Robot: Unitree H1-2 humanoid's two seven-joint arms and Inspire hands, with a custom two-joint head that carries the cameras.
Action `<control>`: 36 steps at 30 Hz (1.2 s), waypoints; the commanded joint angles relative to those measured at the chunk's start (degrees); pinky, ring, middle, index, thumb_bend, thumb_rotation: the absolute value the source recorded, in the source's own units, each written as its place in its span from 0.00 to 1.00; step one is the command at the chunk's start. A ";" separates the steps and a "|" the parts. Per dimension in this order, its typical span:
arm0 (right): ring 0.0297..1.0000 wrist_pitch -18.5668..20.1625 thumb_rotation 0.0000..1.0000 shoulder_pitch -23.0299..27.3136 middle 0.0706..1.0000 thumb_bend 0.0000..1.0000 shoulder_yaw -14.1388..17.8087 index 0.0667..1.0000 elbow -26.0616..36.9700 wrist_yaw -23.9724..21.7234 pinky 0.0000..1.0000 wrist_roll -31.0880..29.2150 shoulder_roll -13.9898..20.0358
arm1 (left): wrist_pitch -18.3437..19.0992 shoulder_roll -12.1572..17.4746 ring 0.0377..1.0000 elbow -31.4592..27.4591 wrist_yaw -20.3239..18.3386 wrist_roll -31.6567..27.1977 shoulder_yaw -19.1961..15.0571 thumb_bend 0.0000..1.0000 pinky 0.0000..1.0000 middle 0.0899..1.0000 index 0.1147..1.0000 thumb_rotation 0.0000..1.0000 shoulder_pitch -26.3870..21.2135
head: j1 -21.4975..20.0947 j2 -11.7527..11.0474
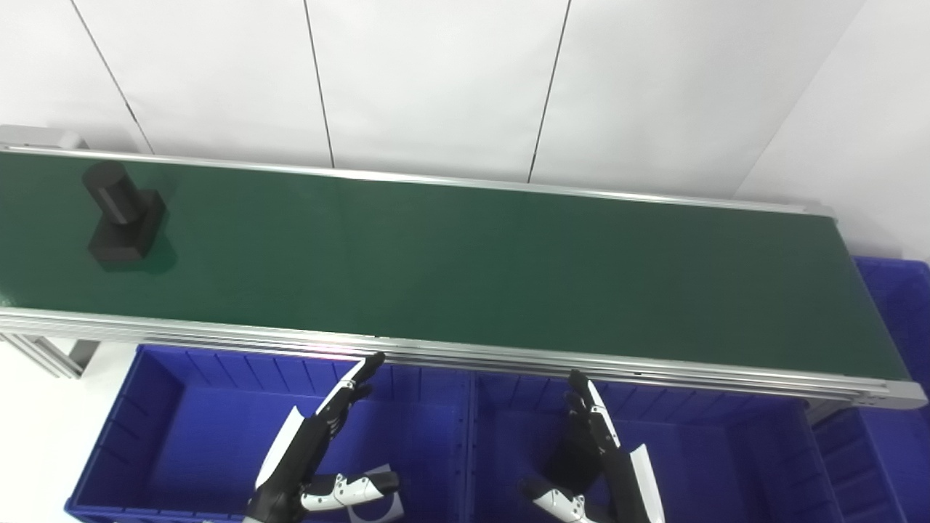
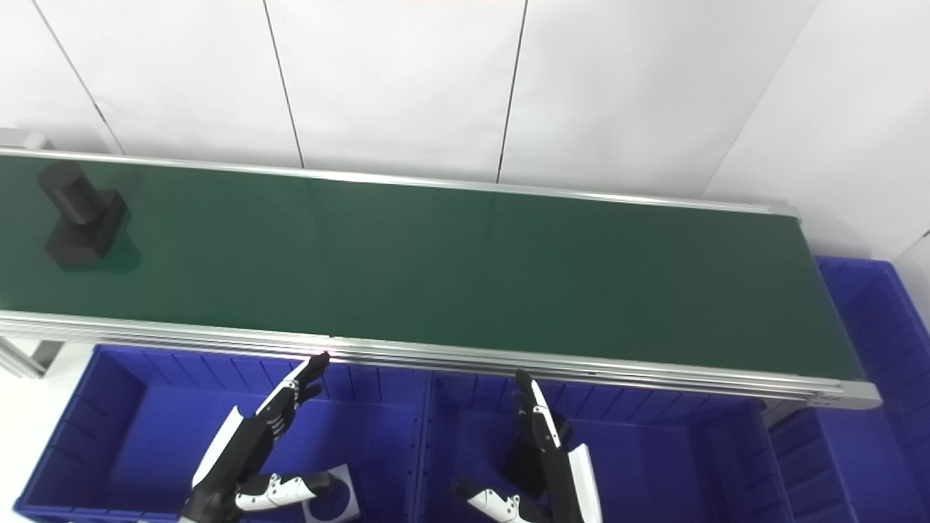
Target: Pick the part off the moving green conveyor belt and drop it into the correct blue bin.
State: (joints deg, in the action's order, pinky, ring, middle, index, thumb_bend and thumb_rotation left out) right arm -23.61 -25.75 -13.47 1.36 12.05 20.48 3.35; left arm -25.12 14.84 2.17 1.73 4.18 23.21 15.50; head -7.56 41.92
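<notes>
Riding far left of belt (image 1: 472,261): black part (image 1: 123,218), cylinder on square base, well apart from both hands. Left hand (image 1: 312,450) open, fingers straight, empty, over left bin (image 1: 160,436). Right hand (image 1: 596,454) open, empty, over middle bin (image 1: 726,450).

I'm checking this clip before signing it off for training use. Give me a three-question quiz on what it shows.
1. True or false: the black part stands on the green conveyor belt.
2. Which robot hand holds the part? A) left robot hand B) right robot hand C) neither
3. Fill in: both robot hands hover over the blue ____.

Key: 1 true. 2 C, both are open, fingers extended. 3 bins: the left blue bin and the middle blue bin.
</notes>
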 commanded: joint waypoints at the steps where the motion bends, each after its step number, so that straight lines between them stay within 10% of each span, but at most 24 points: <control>1: 0.90 -3.30 0.58 0.44 0.95 0.81 -0.32 0.97 0.69 1.24 0.87 -0.33 0.33 | -1.81 0.01 0.97 -1.60 0.60 1.22 -0.17 0.75 0.94 0.96 0.92 0.52 -0.16 | 0.10 0.08; 36: 0.86 -3.30 0.54 0.52 0.90 0.79 -2.98 0.95 0.58 4.83 0.85 -3.17 3.70 | -1.81 0.30 0.94 -0.87 4.17 4.13 2.78 0.72 0.87 0.96 0.92 0.52 -1.25 | 3.64 -1.43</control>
State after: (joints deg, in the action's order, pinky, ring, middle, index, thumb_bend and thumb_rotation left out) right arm -23.83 -25.43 -16.28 0.34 15.57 17.27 6.85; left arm -25.12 14.92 2.34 4.63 8.04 25.98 15.05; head -3.96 40.43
